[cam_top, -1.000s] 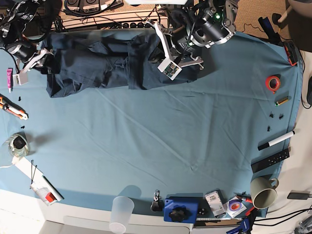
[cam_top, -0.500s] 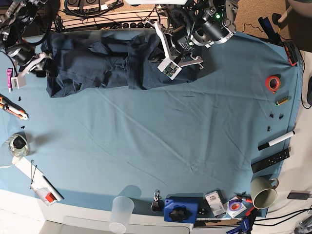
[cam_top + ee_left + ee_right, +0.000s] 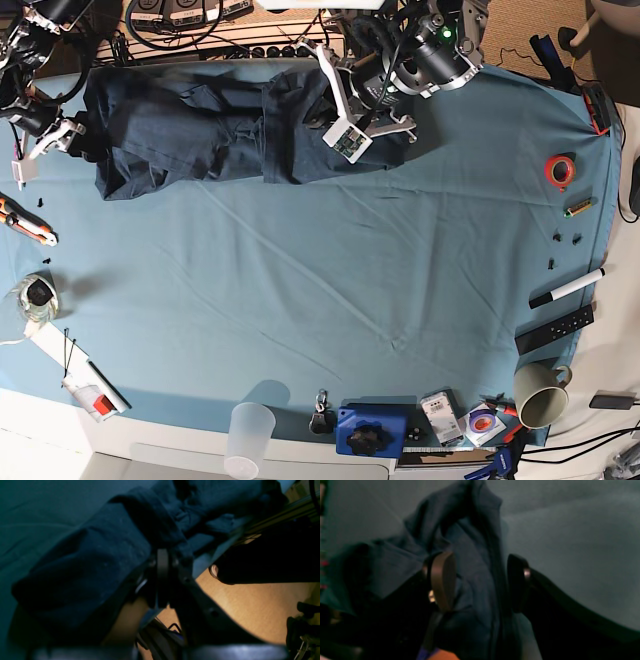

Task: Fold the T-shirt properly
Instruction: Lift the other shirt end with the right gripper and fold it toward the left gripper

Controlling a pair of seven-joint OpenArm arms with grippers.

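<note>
Lying along the far edge of the surface (image 3: pixel 330 300), the T-shirt (image 3: pixel 200 130) stretched with its long axis running left to right in the base view, bunched and creased, on the teal cloth that covered the surface. Which end held the collar could not be told. Along the near edge stood a clear plastic cup (image 3: pixel 250 437), a blue box (image 3: pixel 371 430) and a beige mug (image 3: pixel 541 394); a white marker (image 3: pixel 567 288) and a red tape roll (image 3: pixel 560 171) lay toward the right edge.

At the shirt's right end, the left gripper (image 3: pixel 163 565) had its jaws pressed together well above the navy fabric, as the left wrist view showed, with the cloth spreading away to the left of the jaws. In the base view that arm sat over the shirt's right end.

At the shirt's left end, the right gripper (image 3: pixel 480 580) stood with jaws wide apart, a ridge of the shirt showing between the two pads (image 3: pixel 442 580). Whether the pads touched the fabric could not be told.
</note>
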